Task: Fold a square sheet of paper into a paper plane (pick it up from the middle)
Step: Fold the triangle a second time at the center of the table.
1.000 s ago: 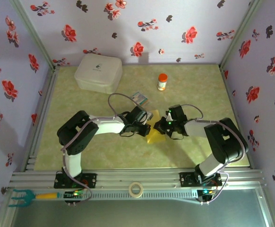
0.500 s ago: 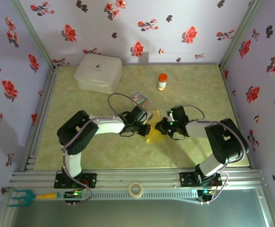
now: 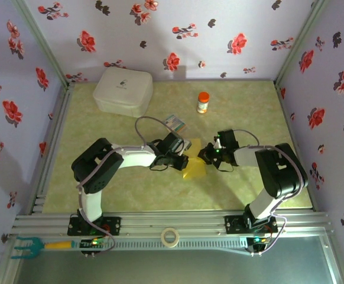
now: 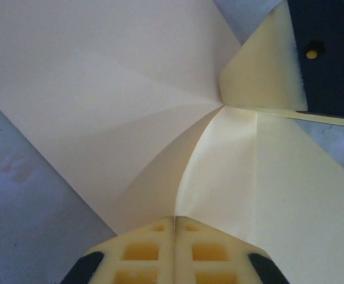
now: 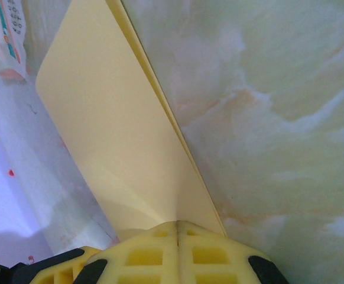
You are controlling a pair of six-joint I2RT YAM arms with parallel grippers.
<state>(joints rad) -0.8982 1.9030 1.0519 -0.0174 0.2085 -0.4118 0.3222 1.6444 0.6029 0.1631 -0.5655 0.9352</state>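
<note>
The left claw (image 4: 174, 222) is shut tight on the square sheet of paper (image 4: 130, 89). Its two yellow pads are pressed together on one edge. Soft creases fan out from the pinch, and part of the sheet bends up.

The right claw (image 5: 178, 228) is shut tight on the paper too. It holds a folded bit where two layers lie close together.

From above, the two claws face each other in the middle of the table (image 3: 249, 118), with the yellow paper between them. In the last second the right claw slid away from the left one. It also moved a little farther up the table, with its wrist turned. The left claw stayed put.

I think the right claw is working a flap over to make a fold. There is no pointy plane shape yet, so lots of folding is left.

The small printed packet (image 3: 174, 122) lies just behind the paper. The white box (image 3: 123, 90) and the orange-lid bottle (image 3: 203, 102) sit well apart at the back.
</note>
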